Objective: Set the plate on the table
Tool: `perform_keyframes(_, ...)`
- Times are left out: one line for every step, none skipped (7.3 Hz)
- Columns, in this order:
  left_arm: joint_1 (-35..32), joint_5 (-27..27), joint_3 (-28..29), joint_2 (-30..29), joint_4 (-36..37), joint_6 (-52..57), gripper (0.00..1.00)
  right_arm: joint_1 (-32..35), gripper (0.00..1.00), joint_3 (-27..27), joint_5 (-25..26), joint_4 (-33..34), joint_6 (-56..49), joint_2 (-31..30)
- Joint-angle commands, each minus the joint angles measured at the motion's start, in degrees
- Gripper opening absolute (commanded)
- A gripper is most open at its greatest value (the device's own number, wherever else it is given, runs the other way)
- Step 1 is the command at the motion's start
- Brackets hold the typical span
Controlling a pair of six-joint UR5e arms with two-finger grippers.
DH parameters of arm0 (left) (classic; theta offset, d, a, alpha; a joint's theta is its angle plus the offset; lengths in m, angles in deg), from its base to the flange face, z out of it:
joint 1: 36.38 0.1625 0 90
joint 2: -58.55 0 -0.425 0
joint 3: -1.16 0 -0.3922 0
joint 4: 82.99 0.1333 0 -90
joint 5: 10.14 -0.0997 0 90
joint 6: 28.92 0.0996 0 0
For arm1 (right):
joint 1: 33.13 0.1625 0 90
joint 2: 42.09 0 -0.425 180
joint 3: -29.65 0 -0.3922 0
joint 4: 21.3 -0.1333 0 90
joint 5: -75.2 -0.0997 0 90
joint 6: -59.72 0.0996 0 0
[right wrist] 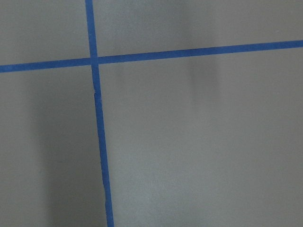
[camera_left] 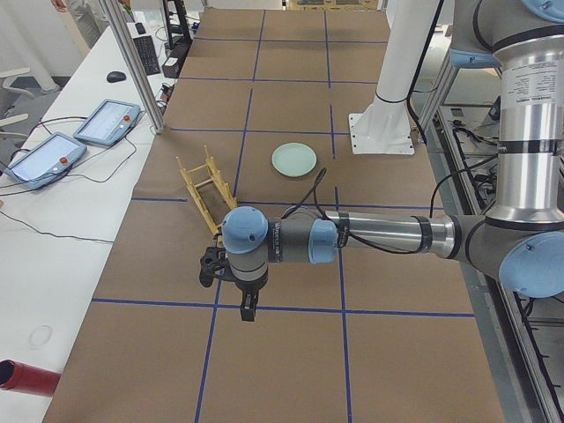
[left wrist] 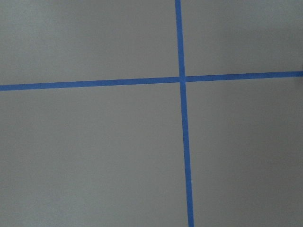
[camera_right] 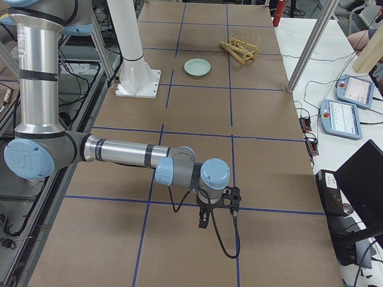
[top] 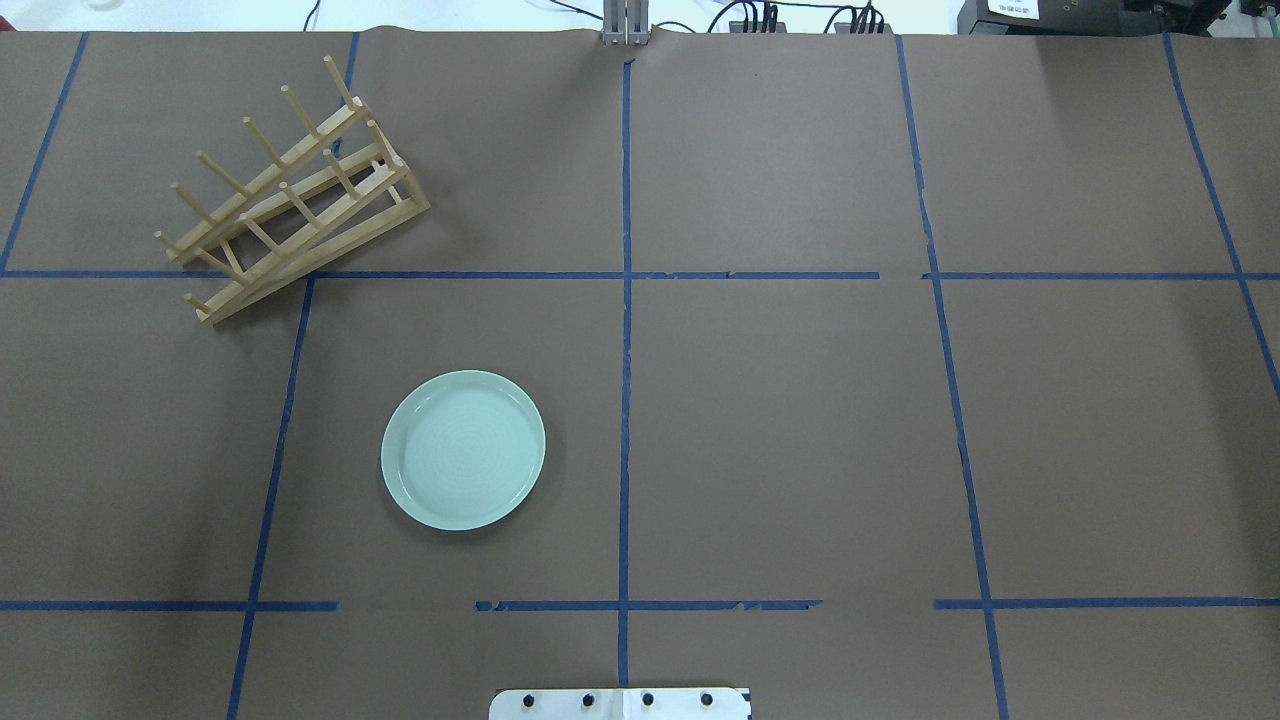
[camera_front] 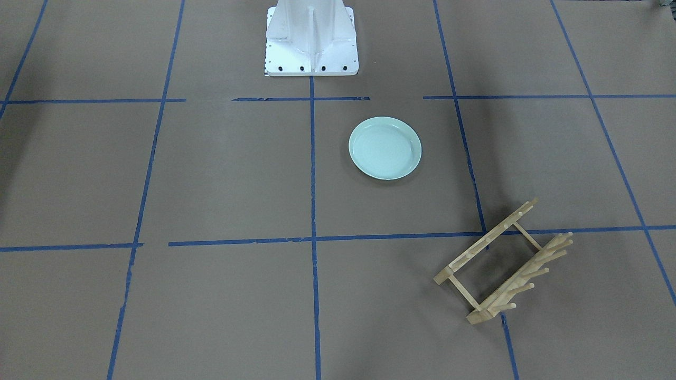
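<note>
Taped table (top: 800, 450): plate (top: 463, 450) lies flat; left gripper (camera_left: 249, 310), right gripper (camera_right: 203, 221) state untellable.

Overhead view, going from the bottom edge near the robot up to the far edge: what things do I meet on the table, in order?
white robot base → plate → wooden dish rack

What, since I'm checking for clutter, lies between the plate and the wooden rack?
Nothing stands between the plate and the wooden rack: only bare table crossed by a blue tape line, as the overhead view shows.
</note>
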Motion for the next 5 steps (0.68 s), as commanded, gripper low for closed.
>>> perform_keyframes(0.04,-0.83,0.24,-0.23,-0.19,-0.09,1.00,0.00,1.00,0.00,0.00,0.00,0.00,0.00)
perform_keyframes(0.04,-0.05,0.33,-0.23,0.42,-0.09,1.00,0.00,1.00,0.00,0.00,0.00,0.00,0.00)
perform_keyframes(0.13,-0.39,0.33,-0.67,0.51,-0.18,1.00,0.00,1.00,0.00,0.00,0.00,0.00,0.00)
perform_keyframes(0.04,-0.39,0.33,-0.59,0.60,-0.01,1.00,0.00,1.00,0.00,0.00,0.00,0.00,0.00)
perform_keyframes(0.04,-0.39,0.33,-0.59,0.60,0.08,1.00,0.00,1.00,0.00,0.00,0.00,0.00,0.00)
